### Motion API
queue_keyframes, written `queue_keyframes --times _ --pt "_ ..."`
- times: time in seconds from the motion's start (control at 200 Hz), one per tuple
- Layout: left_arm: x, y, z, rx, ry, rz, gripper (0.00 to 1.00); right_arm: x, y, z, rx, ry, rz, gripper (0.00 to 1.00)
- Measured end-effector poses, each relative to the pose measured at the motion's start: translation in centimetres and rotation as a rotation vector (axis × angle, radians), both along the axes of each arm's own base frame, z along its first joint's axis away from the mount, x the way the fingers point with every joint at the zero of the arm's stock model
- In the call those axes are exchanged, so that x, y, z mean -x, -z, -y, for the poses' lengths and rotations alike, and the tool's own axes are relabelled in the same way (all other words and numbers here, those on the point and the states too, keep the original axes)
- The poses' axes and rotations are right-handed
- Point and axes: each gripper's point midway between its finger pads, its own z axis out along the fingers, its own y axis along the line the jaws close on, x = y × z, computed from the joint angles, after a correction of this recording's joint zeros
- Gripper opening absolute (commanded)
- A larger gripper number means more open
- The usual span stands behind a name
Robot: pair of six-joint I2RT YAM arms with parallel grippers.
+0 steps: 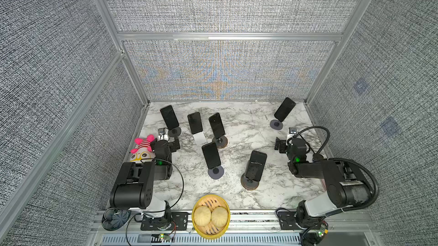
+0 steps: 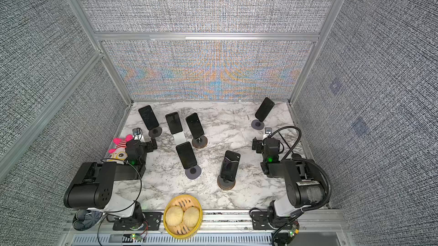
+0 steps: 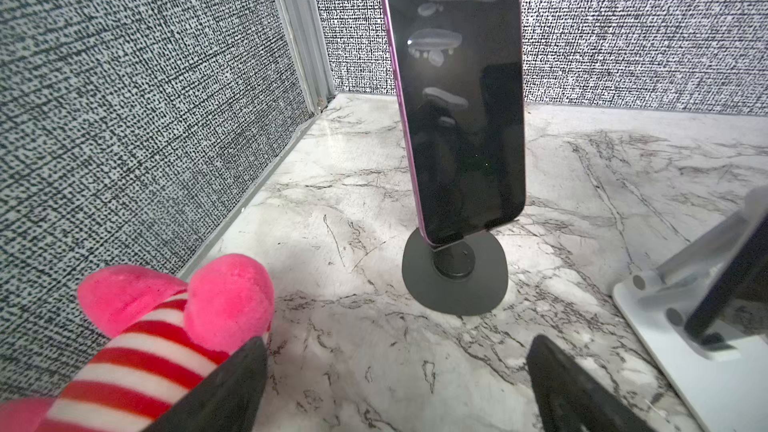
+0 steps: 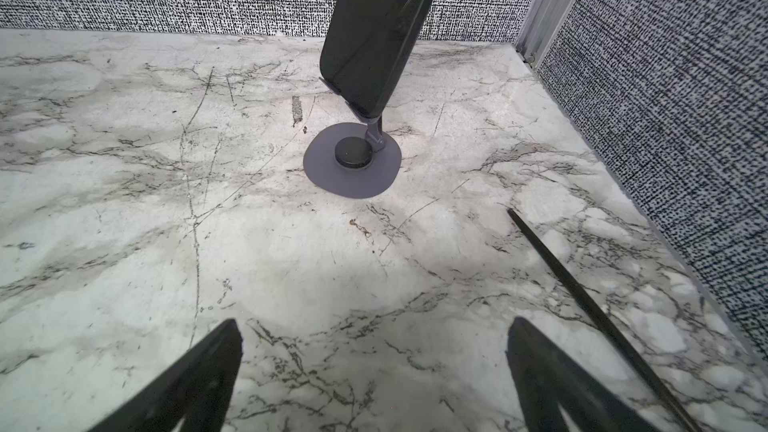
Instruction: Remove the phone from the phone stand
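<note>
Left gripper (image 3: pixel 399 384): jaws spread wide, nothing between them, low over the marble-patterned table (image 1: pixel 248 133), pointed at the far-left phone (image 3: pixel 457 97). Right gripper (image 4: pixel 374 351): equally wide and empty, pointed at the far-right phone (image 4: pixel 374 22). Neither touches a phone.

Far-left phone: near the back left corner, tilted backward on the far-left stand (image 3: pixel 455 284). It is a slim slab with rounded corners, a purple edge and glossy black glass carrying smeared finger marks. The stand has a flat, dark grey, rounded base with a short black puck.

Far-right phone: near the back right corner, leaning on the far-right stand (image 4: pixel 353 176). Its face is dark, and two small lips catch its lower edge. A hinged arm drops to a thin lilac-grey disc with a black puck.

Four other phones (image 1: pixel 211 155) stand between them, each propped on its own stand, one on a white stand (image 3: pixel 706 388).

Plush toy (image 3: pixel 166 326): pink fleece with red and white stripes, beside the left gripper. Bamboo steamer (image 1: pixel 211 234): yellow and round, at the front edge, holding two pale buns (image 1: pixel 202 215).
</note>
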Motion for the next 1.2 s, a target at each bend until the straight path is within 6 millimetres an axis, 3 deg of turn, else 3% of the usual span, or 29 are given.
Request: queue_keyframes --times 0.955,0.995,1.05,1.11,1.2 --pt "0.1 -0.5 0.1 0.006 0.010 0.006 0.99 -0.1 -0.4 0.0 0.000 0.000 -0.003 0.99" --pt "0.4 -1.7 0.0 0.005 0.006 0.020 0.99 -0.4 -1.4 0.0 0.002 0.003 -0.005 0.99" --pt "0.9 -4.8 -0.3 0.006 -0.013 0.076 0.99 -1.1 -4.2 0.0 -0.003 0.016 0.015 0.99" --pt "1.6 -10.2 -0.6 0.020 -0.032 0.182 0.99 -1.7 -8.1 0.1 -0.019 0.035 0.073 0.99" --pt "2.8 -17.7 -0.8 0.070 -0.054 0.303 0.99 -0.8 -10.3 0.0 -0.050 0.061 0.049 0.99"
